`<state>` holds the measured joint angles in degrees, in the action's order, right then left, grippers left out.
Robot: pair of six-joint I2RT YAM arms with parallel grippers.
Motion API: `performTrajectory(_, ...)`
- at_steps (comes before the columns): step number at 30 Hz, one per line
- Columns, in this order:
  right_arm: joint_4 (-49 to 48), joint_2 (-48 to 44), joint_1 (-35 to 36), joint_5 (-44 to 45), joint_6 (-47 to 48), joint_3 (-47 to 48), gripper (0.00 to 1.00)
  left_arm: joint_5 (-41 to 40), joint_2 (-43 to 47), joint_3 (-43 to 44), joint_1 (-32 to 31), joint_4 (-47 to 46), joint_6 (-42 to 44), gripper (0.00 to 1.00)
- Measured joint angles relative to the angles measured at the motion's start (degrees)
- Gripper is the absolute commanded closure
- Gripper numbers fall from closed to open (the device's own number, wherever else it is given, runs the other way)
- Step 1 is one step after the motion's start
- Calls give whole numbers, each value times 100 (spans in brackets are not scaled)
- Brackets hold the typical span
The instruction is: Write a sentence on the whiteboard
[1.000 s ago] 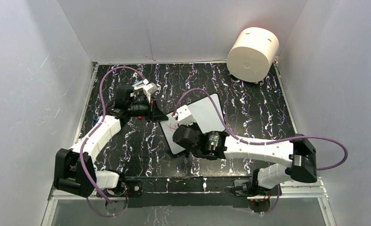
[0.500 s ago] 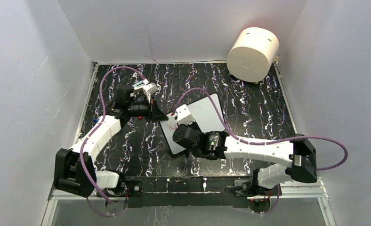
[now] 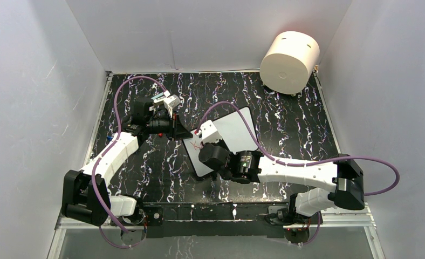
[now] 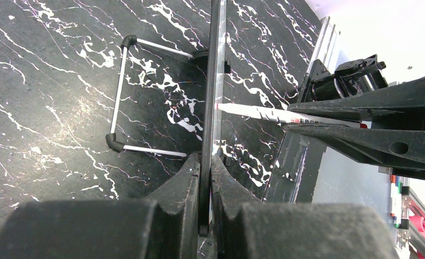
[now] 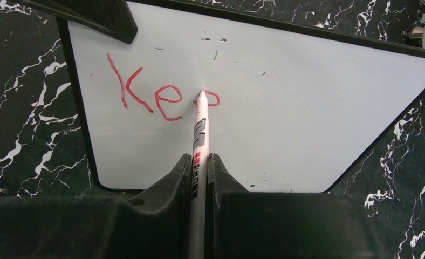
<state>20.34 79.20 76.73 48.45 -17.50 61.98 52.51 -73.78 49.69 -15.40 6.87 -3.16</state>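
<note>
The whiteboard [image 3: 237, 132] stands tilted mid-table; it also shows face-on in the right wrist view [image 5: 286, 108] and edge-on in the left wrist view [image 4: 217, 81]. My left gripper [image 4: 206, 167] is shut on the board's black rim at its corner [image 3: 179, 131]. My right gripper [image 5: 199, 162] is shut on a white marker [image 5: 199, 140], its tip touching the board. The sentence [image 5: 156, 94] reads only "Ke" in red, plus part of a further letter at the tip. The marker also shows in the left wrist view [image 4: 253, 112].
A cream cylinder [image 3: 289, 62] stands at the back right corner. The board's wire stand [image 4: 121, 94] rests on the black marbled table [image 3: 291, 129]. White walls enclose the table on three sides.
The right gripper has shifted slightly with the marker on the board. The left arm and the board have not moved.
</note>
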Motion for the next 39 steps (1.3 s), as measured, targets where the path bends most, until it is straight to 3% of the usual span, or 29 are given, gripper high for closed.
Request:
performTrajectory(21, 363, 2, 0, -374, -107, 0, 100, -2, -7, 9, 0, 7, 4, 100)
performTrajectory(39, 658, 37, 0, -101, -339, 0, 100, -7, -7, 31, -9, 44, 17, 100)
